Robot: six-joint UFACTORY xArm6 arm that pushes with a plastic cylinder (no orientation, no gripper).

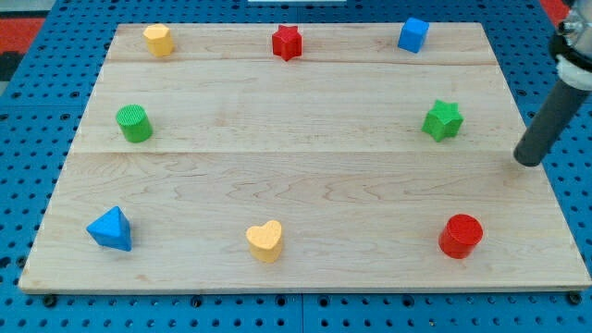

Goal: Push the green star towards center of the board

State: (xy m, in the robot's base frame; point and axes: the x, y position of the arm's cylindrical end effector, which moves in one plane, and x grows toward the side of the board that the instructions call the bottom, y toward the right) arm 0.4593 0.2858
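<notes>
The green star (443, 120) lies on the wooden board (296, 176) at the view's right, a little above mid-height. My tip (528, 162) is at the board's right edge, to the right of the star and slightly below it, well apart from it. The dark rod rises from the tip towards the view's upper right corner.
A red star (288, 42), a yellow block (158, 40) and a blue cube (413, 34) line the top. A green cylinder (134, 123) sits at the left. A blue triangle (111, 229), a yellow heart (265, 240) and a red cylinder (461, 235) line the bottom.
</notes>
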